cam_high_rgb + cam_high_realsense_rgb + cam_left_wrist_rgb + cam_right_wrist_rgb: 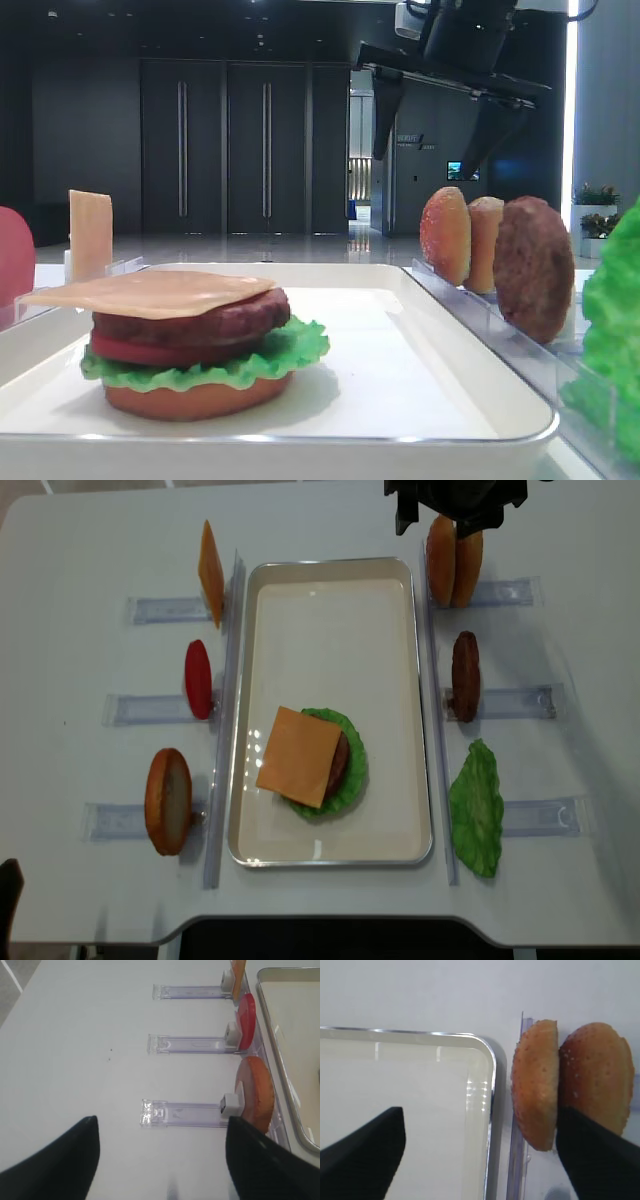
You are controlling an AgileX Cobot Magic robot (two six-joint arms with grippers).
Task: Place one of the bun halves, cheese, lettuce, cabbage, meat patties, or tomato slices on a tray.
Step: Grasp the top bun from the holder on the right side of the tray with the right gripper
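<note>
R gripper [480, 1155] is hovering w/ jaws spread wide, holding nothing: one finger is sitting over the white tray [487, 1110] corner, the other is overlapping the outer of two domed bun halves [537, 1085] standing on edge, touching each other, in a clear rack [516, 1160] just beside the tray's rim. In the overhead view that arm is hanging over the buns at the tray's far right corner.

On the tray [400, 630] a stack is sitting: bun base, lettuce [352, 770], tomato, meat patty [190, 322], cheese slice [300, 756] on top.

L gripper [160, 1160] is also gaping wide & empty, over the table near a bun base [257, 1092] standing in its rack, w/ a tomato slice [246, 1020] standing in the next rack.
</note>
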